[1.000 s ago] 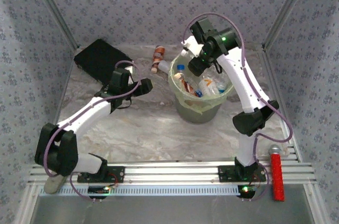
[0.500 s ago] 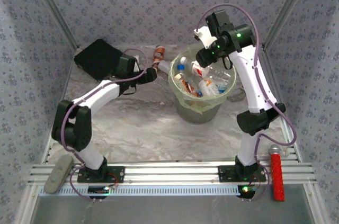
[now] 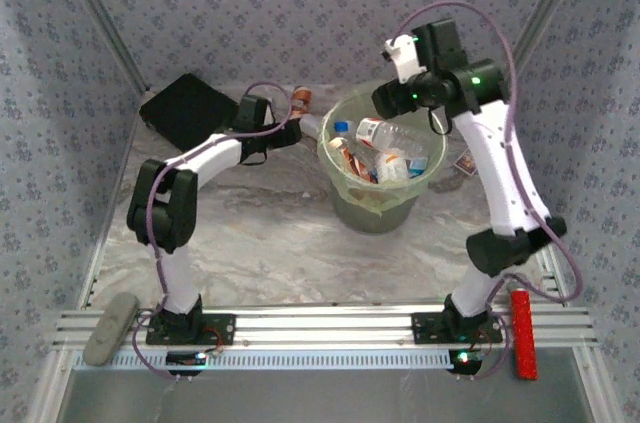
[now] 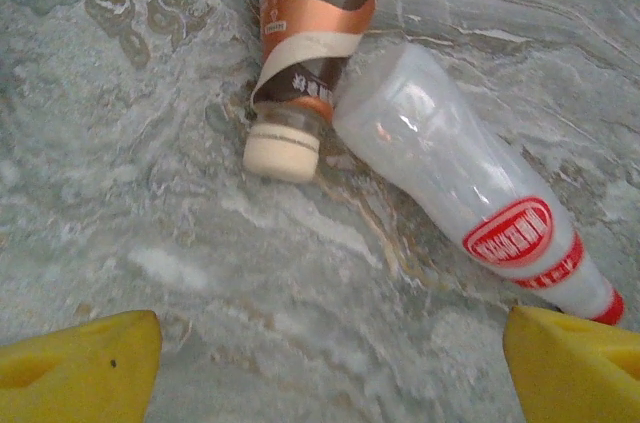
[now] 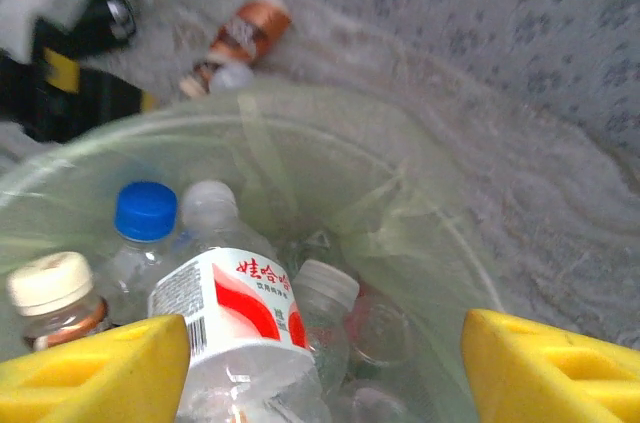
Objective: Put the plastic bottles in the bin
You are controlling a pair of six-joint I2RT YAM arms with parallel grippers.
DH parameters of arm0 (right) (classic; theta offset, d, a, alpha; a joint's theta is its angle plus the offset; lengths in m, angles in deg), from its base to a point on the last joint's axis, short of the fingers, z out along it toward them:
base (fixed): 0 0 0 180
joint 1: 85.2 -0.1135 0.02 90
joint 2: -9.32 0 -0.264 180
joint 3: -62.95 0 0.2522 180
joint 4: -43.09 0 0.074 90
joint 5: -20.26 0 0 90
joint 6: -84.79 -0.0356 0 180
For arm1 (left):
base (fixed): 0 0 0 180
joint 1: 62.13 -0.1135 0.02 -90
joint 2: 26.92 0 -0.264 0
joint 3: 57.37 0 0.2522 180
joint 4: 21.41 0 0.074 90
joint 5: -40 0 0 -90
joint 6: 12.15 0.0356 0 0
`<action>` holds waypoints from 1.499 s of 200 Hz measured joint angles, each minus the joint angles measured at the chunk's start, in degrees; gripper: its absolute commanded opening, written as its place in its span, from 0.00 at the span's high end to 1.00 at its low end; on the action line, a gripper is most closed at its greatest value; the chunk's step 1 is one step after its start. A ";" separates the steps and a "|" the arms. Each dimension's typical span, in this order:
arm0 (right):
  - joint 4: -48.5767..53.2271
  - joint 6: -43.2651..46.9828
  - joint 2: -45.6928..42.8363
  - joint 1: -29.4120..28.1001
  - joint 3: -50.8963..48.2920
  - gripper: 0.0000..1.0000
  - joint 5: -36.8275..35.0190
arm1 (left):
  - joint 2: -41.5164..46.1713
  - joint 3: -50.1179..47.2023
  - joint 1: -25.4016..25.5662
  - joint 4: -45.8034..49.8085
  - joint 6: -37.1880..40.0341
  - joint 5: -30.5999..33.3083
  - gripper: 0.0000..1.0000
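The table (image 3: 250, 233) is being overlooked from above/behind by the top cam, while the loose bottles (image 4: 460, 183) and bin (image 5: 330, 173) are being framed close-up by L and R wrist cams, both being shared w/ top view.

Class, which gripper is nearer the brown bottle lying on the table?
Left. The left gripper hovers just short of the brown bottle; the right gripper is over the bin.

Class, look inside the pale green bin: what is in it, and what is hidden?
Inside the bin lie several plastic bottles, among them a red-and-white labelled bottle, a blue-capped bottle and a cream-capped bottle. Whatever lies beneath them, and the bin's bottom, is covered.
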 measured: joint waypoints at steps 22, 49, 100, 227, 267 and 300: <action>-3.43 -1.53 -6.91 1.44 -4.24 0.26 2.40 | -4.55 3.91 -0.02 0.20 0.39 1.16 0.18; -5.09 -2.62 -11.08 2.36 -7.76 0.26 4.28 | -9.07 8.37 -0.48 0.94 0.94 2.23 0.24; -5.64 -3.45 -11.56 4.09 -13.92 0.26 5.81 | -15.63 16.17 -1.36 3.23 2.16 2.56 0.22; -6.91 -4.46 -13.42 4.92 -17.59 0.27 7.74 | -24.44 27.67 -1.49 10.38 3.06 2.80 0.59; -6.93 -4.70 -13.60 5.07 -17.64 0.27 7.96 | -24.44 27.67 -1.46 10.51 3.80 2.80 0.68; -6.95 -5.14 -14.14 5.09 -17.70 0.27 8.39 | -24.41 27.67 -1.46 10.58 3.98 2.84 0.72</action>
